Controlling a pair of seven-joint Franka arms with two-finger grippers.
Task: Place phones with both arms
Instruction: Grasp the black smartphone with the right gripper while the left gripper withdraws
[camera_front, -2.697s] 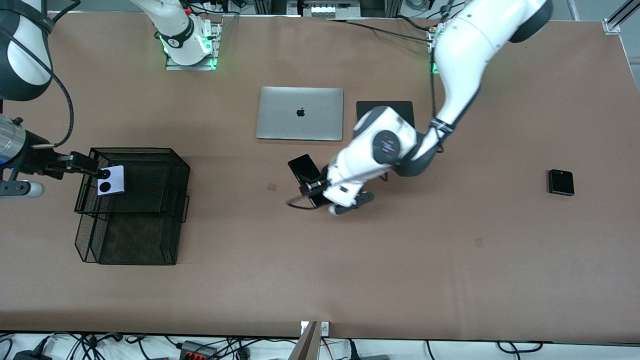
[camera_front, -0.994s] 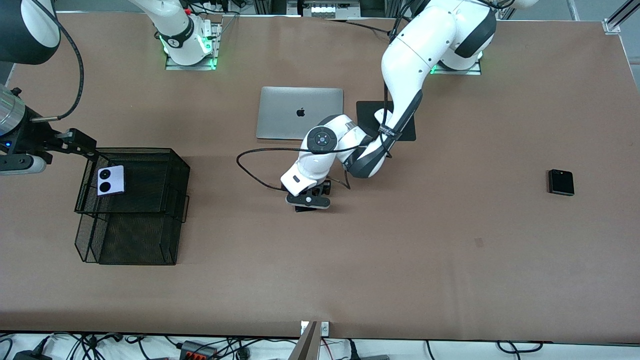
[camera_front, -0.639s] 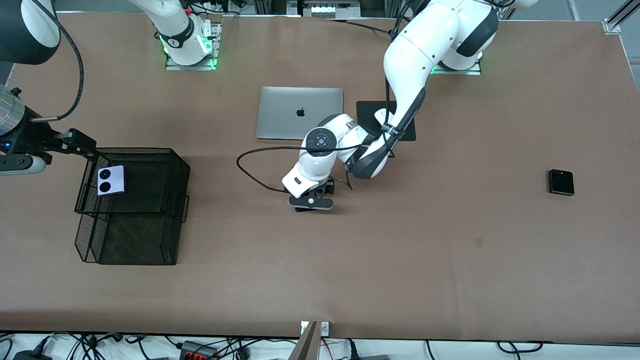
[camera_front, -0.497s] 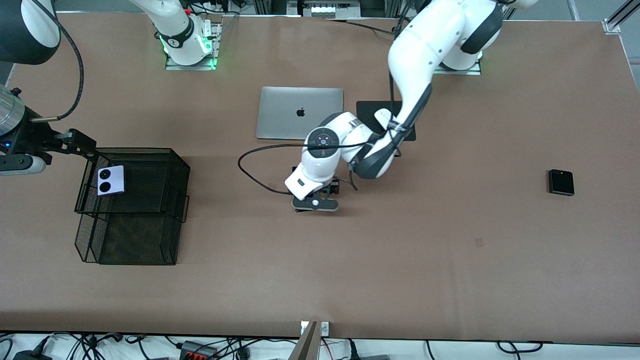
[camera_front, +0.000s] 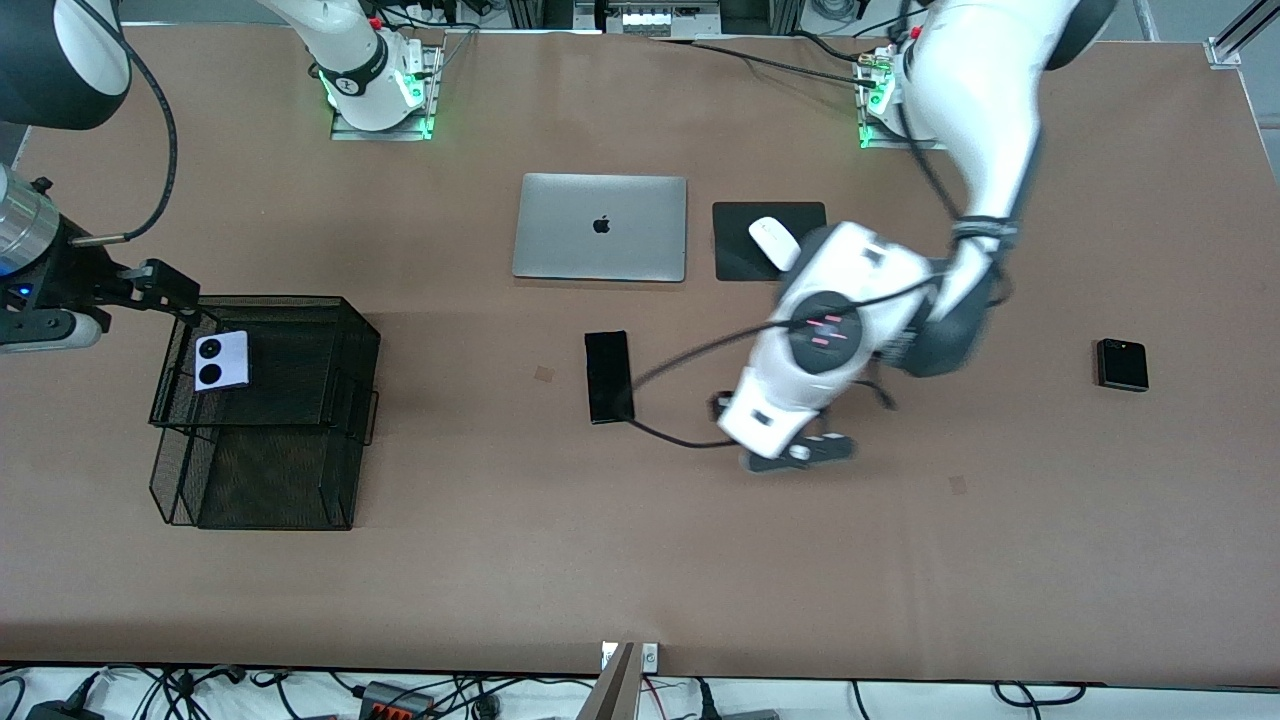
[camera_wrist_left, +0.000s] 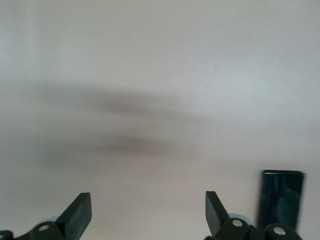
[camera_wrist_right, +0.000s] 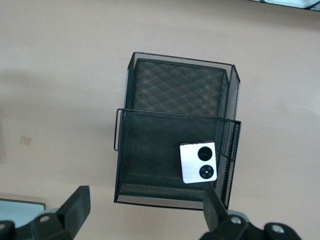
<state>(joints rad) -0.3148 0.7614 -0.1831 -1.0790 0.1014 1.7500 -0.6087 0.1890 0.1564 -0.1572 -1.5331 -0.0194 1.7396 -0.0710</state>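
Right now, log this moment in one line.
left gripper: open, empty, over table | right gripper: open above mesh basket | lavender phone: in basket | long black phone: on table

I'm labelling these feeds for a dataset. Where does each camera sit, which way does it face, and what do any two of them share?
Front view: high across the table, facing both arms' bases; shows laptop, mesh basket, both arms.
Left wrist view: on the left arm, looking down at bare table; shows the open left hand and the long black phone.
Right wrist view: on the right arm, looking down over the basket; shows the open right hand.
Shared: front and right wrist both show the lavender phone in the basket.
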